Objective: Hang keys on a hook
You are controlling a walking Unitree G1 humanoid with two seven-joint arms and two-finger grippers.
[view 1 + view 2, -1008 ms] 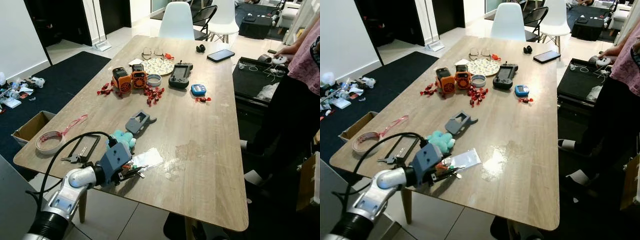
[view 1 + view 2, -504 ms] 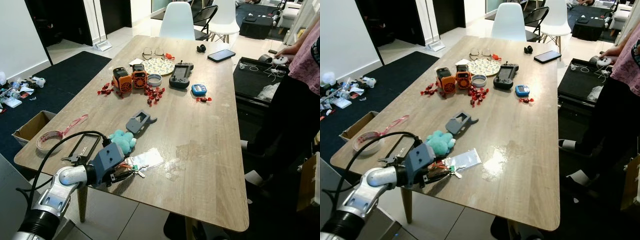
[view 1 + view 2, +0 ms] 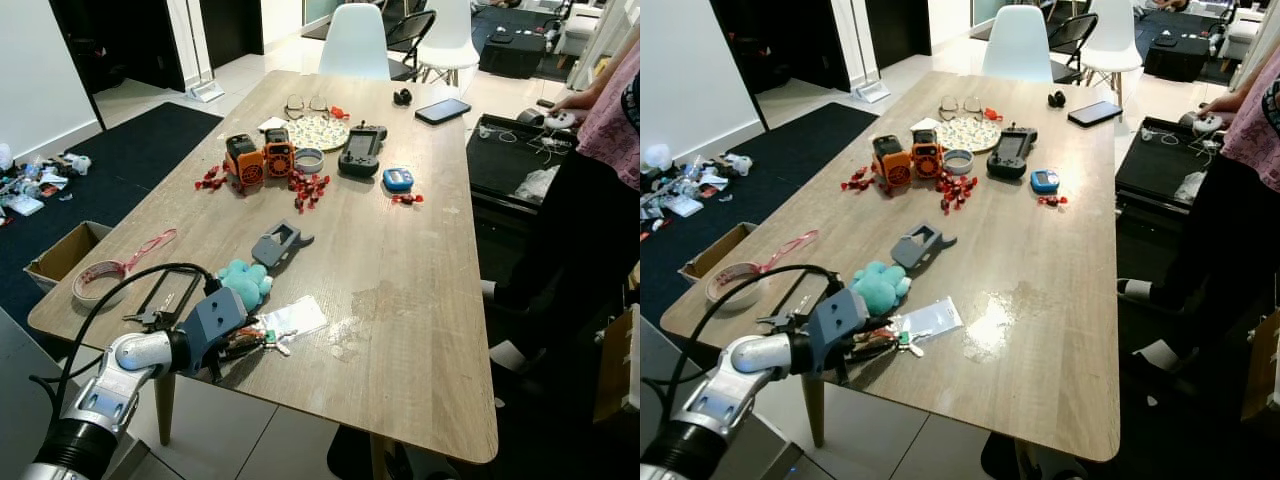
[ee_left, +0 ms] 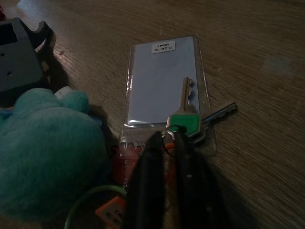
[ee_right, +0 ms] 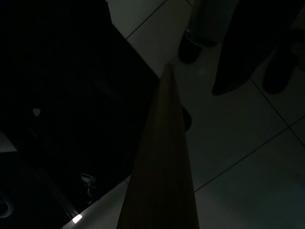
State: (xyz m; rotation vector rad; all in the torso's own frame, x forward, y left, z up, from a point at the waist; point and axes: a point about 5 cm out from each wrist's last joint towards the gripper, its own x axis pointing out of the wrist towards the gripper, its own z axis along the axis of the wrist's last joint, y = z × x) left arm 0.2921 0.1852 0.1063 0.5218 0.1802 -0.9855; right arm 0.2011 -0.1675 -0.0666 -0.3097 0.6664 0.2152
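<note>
A bunch of keys (image 4: 190, 121) with one green-headed key lies on a clear card sleeve (image 4: 162, 76) near the table's front left edge. My left gripper (image 4: 167, 138) is low over the table, its two black fingers drawn together on the key ring. In the head views the left gripper (image 3: 252, 342) sits just before a teal plush (image 3: 243, 280), and the keys (image 3: 272, 340) stick out to its right. A grey plastic block (image 3: 278, 243) lies behind the plush. My right arm hangs idle; its wrist view is dark.
A tape roll (image 3: 95, 283) and a black frame (image 3: 168, 295) with another key lie at the front left. Orange toys (image 3: 258, 158), red candies (image 3: 308, 187), a plate, a controller and a phone sit farther back. A person (image 3: 600, 170) stands at the right.
My left arm has swung a little to the left along the front edge. Its fingers stay at the keys, which have barely shifted.
</note>
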